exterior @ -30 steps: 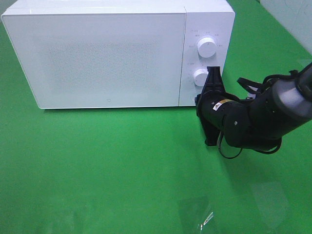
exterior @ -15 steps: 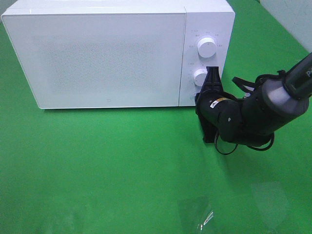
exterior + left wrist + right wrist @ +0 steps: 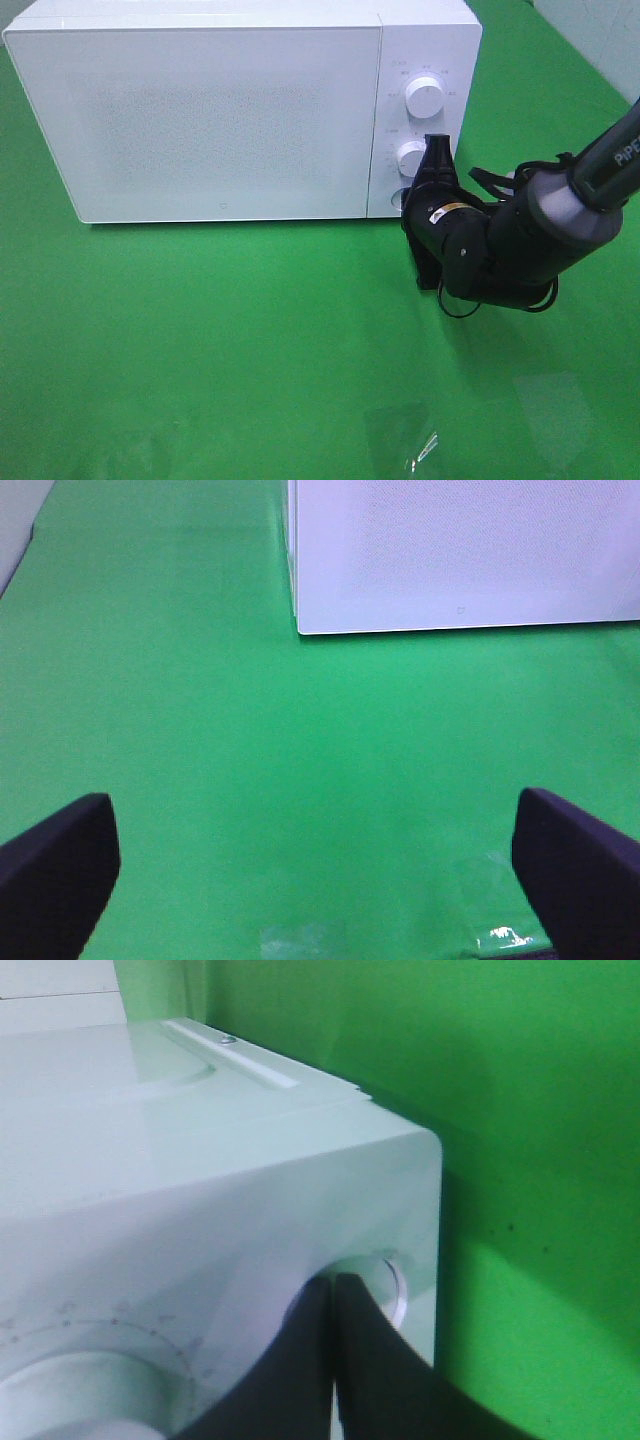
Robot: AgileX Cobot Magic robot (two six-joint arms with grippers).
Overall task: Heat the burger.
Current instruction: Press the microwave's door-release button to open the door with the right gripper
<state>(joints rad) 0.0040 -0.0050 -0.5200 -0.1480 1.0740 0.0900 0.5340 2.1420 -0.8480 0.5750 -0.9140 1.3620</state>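
Observation:
The burger is out of view. The white microwave (image 3: 220,110) stands at the back of the green table with its door closed. My right gripper (image 3: 408,205) is shut, its tips against the round button (image 3: 397,1295) low on the control panel, below the two knobs (image 3: 424,98). In the right wrist view the shut fingertips (image 3: 333,1290) touch that button beside the microwave's corner. My left gripper (image 3: 320,880) is open and empty, high over the bare green cloth, facing the microwave's (image 3: 460,550) front left corner from a distance.
A green cloth (image 3: 200,340) covers the table. A shiny patch of clear tape (image 3: 420,445) lies near the front edge. The right arm's bulky black wrist (image 3: 500,245) hangs just right of the microwave.
The right arm's elbow and forearm have shifted slightly up and toward the microwave. Its gripper tips stay on the control panel. The door stays closed.

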